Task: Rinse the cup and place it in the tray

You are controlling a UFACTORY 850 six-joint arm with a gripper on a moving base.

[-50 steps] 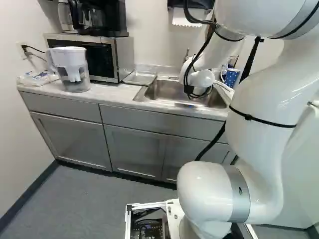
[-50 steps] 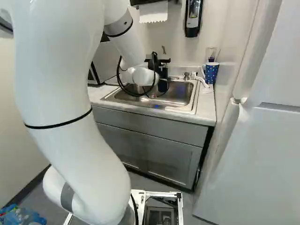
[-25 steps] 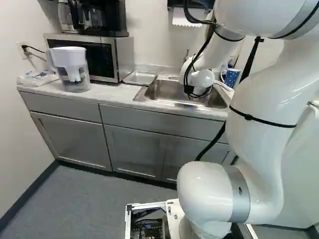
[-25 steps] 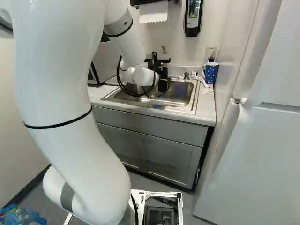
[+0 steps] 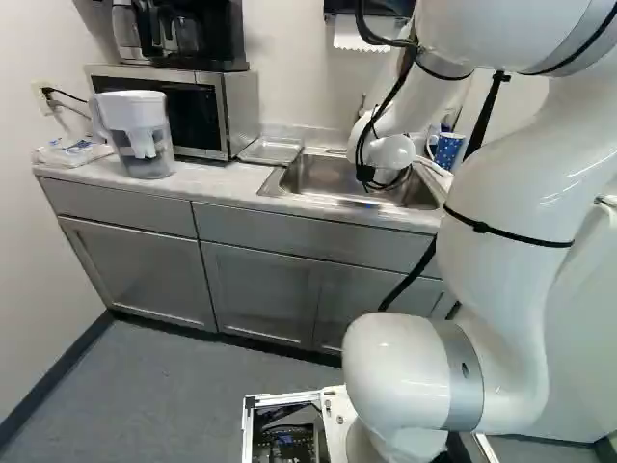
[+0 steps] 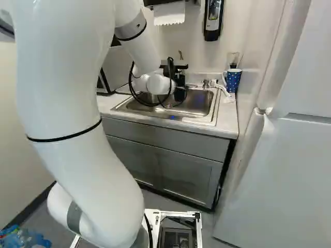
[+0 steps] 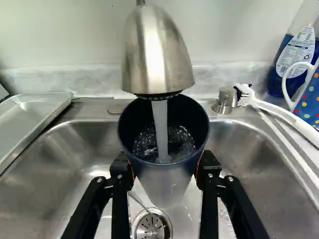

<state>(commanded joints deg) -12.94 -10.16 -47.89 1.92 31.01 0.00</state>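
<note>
My gripper [image 6: 179, 85] is at the end of the arm over the sink in the right base view, partly hidden by wrist and cables. Seen from the wrist, the gripper [image 7: 164, 172] is shut on the dark blue cup [image 7: 172, 186], one finger on each side. The cup's open mouth is under the steel faucet head [image 7: 157, 52], and a stream of water [image 7: 160, 124] falls into it, splashing inside. Beside the sink, the shallow metal tray [image 5: 272, 150] lies on the counter between basin and microwave; its edge region [image 7: 35, 119] also shows in the wrist view.
The steel sink [image 7: 55, 184] has a drain [image 7: 150, 228] below the cup. A white brush [image 7: 279, 112], blue bottle [image 7: 294, 62] and polka-dot mug [image 6: 232, 80] stand or lie on the tap side opposite the tray. A water pitcher [image 5: 143, 135] stands before the microwave [image 5: 207, 111].
</note>
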